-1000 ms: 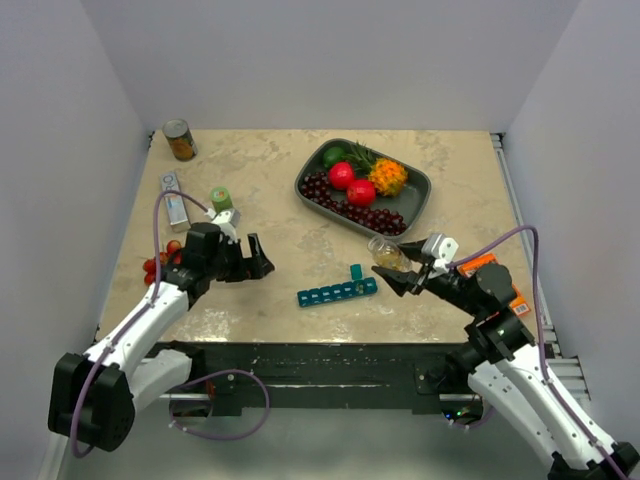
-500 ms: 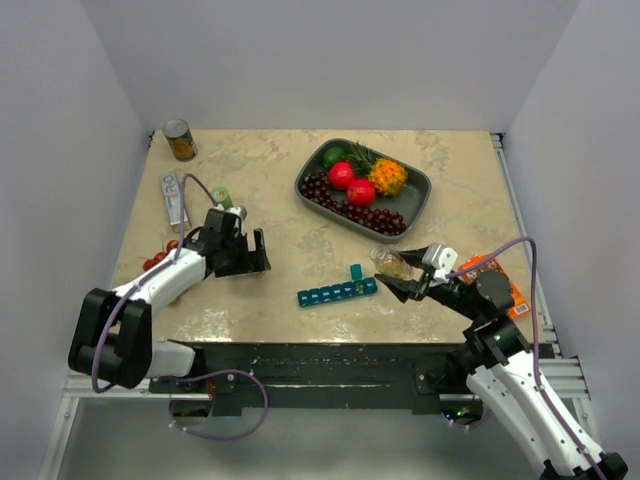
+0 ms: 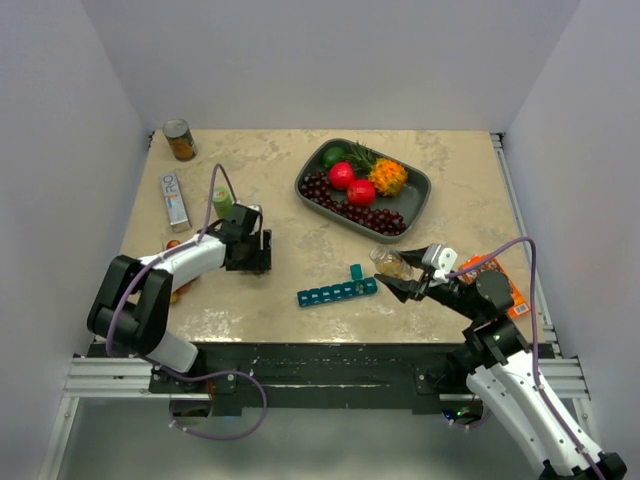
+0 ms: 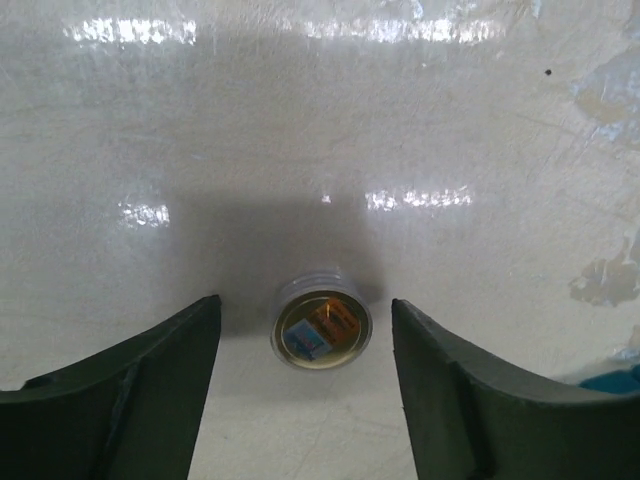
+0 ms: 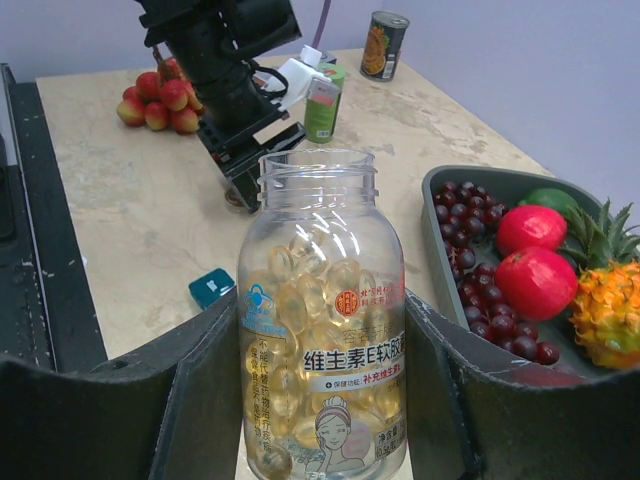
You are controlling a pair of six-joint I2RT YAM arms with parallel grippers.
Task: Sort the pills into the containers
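Right hand [image 3: 398, 276] clamped on uncapped pill bottle [image 5: 322, 300], pills [image 5: 310, 272] inside, just right of teal pill organiser [image 3: 337, 292]. Left hand [image 3: 257, 250] fingers apart, astride bottle cap [image 4: 321, 330] on worktop [image 3: 280, 190]. Advice: centre mouth over one open compartment, tilt slowly.

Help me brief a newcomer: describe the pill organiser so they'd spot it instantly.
On the tan table, look from the grey fruit tray toward the near edge. The pill organiser lies there, the only teal thing: a narrow strip of small square compartments.

Open tabletop [image 3: 280, 190] beside fruit tray [image 3: 413, 196], organiser strip [image 3: 335, 292] mid-front
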